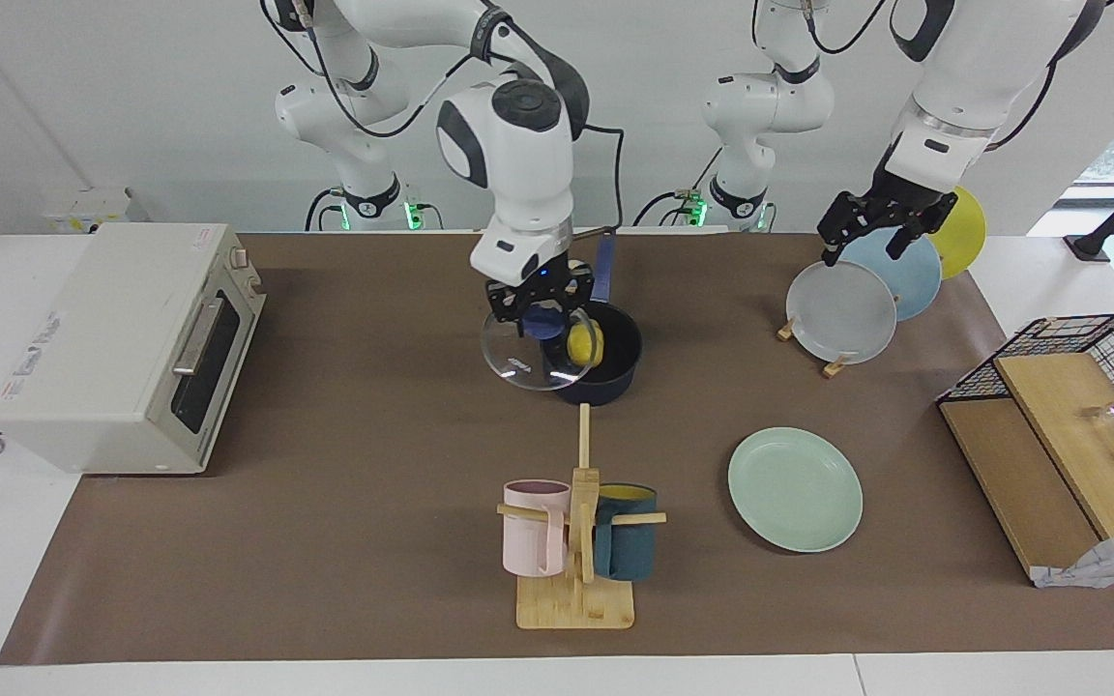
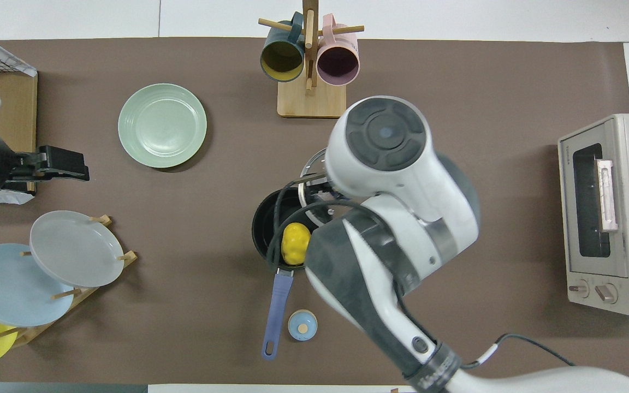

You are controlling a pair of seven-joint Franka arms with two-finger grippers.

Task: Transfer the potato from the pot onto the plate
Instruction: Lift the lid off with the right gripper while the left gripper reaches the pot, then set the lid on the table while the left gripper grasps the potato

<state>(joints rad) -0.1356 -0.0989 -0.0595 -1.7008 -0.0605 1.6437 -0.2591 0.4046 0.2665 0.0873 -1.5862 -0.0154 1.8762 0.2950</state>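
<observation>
Facing view: right gripper (image 1: pixel 540 302) clamped on the blue knob of a glass lid (image 1: pixel 521 356), which hangs raised and offset from the pot (image 1: pixel 596 360) toward the right arm's end of the table, its edge overlapping the pot's rim in this view. Potato (image 1: pixel 582 343) sits uncovered inside the pot. Plate (image 1: pixel 795 489) lies bare, well apart, farther from the robots and toward the left arm's end.

Left gripper (image 1: pixel 874 224) waits above the upright plates in the rack (image 1: pixel 833 367), fingers parted, holding nothing.

Risks, as judged:
- Lid hangs from its small knob alone; a fast swing could twist it loose.
- Lid set down too near would crowd the reach into the pot.
- Potato is smooth and rounded; an off-centre pinch could squirt it out against the pot wall.
</observation>
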